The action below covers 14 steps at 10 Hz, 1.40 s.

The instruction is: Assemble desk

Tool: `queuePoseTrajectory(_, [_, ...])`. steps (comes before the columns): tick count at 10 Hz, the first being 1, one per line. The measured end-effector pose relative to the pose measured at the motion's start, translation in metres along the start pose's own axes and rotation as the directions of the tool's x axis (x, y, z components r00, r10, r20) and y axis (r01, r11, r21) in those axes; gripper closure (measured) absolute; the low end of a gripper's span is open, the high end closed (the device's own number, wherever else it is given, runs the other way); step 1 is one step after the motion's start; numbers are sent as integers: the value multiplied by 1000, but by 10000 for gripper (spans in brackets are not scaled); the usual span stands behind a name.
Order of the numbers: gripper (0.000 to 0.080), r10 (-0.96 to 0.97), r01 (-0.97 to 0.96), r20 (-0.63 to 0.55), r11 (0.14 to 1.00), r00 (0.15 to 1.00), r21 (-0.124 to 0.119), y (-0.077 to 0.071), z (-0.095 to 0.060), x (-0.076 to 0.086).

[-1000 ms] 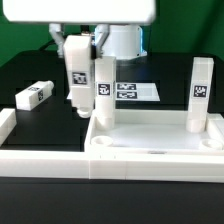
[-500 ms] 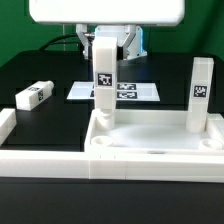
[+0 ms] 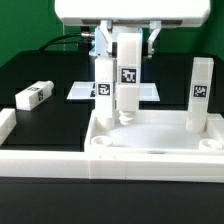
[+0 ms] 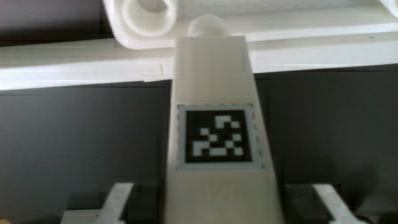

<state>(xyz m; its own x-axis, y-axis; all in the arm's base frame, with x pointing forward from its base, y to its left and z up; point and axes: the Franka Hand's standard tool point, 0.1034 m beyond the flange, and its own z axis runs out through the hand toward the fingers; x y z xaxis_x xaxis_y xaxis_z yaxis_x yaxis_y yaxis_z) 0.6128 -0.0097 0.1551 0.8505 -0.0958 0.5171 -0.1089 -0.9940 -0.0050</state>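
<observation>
The white desk top [image 3: 150,160] lies tray-like at the front; its rim [image 4: 89,62] also shows in the wrist view. One leg [image 3: 104,95] stands upright in its back corner on the exterior view's left, another leg [image 3: 200,92] in the back corner on the right. My gripper [image 3: 127,48] is shut on a third tagged leg [image 3: 127,88], held upright with its lower end above the tray's front edge, nearer the camera than the standing left leg. In the wrist view this held leg [image 4: 219,120] runs between the gripper [image 4: 222,205] fingers [image 4: 118,200] toward the tray. A fourth leg [image 3: 33,96] lies loose on the table.
The marker board [image 3: 82,92] lies flat behind the tray, mostly hidden by the legs. A white border rail [image 3: 6,128] runs along the exterior view's left and front. The arm's white body [image 3: 130,10] fills the upper part of the view.
My gripper has carried the held leg toward the exterior view's right, from left of the standing left leg, across it, to over the tray. The other parts have not moved.
</observation>
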Motion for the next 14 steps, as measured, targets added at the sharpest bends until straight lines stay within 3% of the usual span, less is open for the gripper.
queuePoseTrajectory(1, [509,-1,1,-36,1000,999,-2,-8,2,0])
queuePoseTrajectory(4, [509,-11,11,-24,1000,1000,-1,-8,4,-3])
queuePoseTrajectory(9, [509,-18,21,-35,997,999,72,-91,5,-4])
queuePoseTrajectory(14, [509,-31,34,-32,997,999,73,-93,7,-6])
